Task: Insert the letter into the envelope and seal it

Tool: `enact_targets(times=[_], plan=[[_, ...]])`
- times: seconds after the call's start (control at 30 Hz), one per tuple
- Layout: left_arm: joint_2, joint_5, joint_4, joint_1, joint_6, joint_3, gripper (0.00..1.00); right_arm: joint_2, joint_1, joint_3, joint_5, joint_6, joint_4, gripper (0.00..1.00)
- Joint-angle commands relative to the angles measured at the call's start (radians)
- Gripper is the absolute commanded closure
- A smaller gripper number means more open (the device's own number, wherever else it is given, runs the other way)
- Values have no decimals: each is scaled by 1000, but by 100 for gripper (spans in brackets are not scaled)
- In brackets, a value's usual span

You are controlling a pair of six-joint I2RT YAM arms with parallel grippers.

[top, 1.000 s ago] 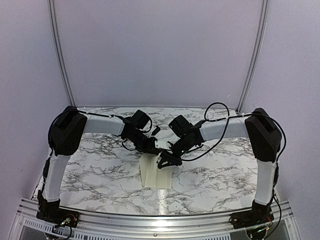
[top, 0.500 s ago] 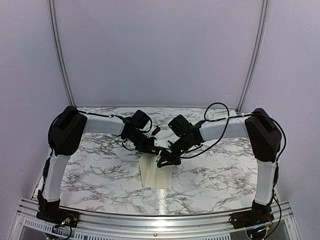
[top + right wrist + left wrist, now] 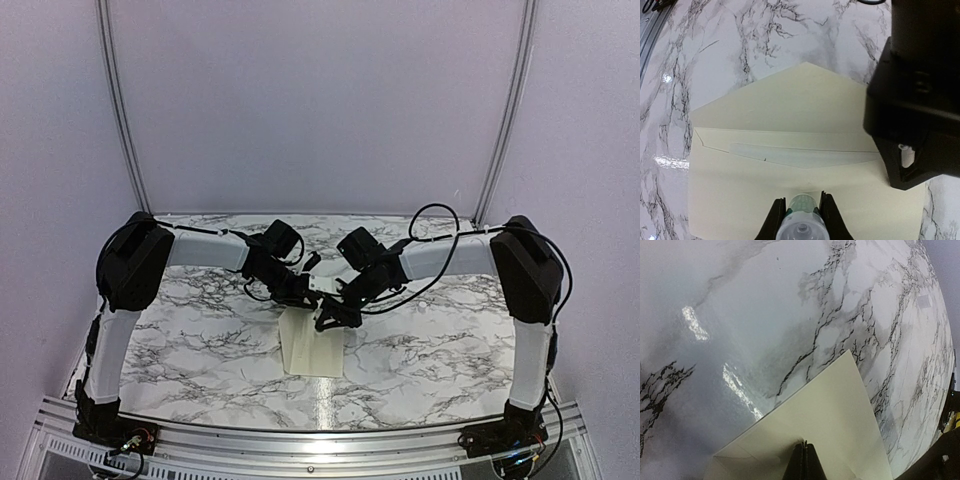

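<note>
The cream envelope lies mid-table with its flap open, pointing away in the right wrist view. The white letter shows as a pale strip inside the envelope's mouth. My right gripper is shut on the white-and-green glue tube, tip down just above the envelope's body near its mouth. My left gripper is shut, pressing down on the envelope's body. In the top view the left gripper and right gripper meet over the envelope's far end.
The marble table stretches to both sides of the envelope. The left arm's black wrist fills the right side of the right wrist view, close above the envelope's right end. A metal rail runs along the near edge.
The right gripper with the glue tube has shifted slightly left and farther over the envelope. The left gripper and the envelope have stayed in place.
</note>
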Motion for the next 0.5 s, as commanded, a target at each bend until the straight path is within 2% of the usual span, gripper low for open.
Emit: enact_targets(times=[0.0, 0.47], plan=[[42, -26, -78, -3, 12, -1, 100, -8, 19, 2, -92, -57, -88, 100], [27, -38, -79, -3, 7, 6, 100, -55, 7, 73, -120, -22, -115, 100]])
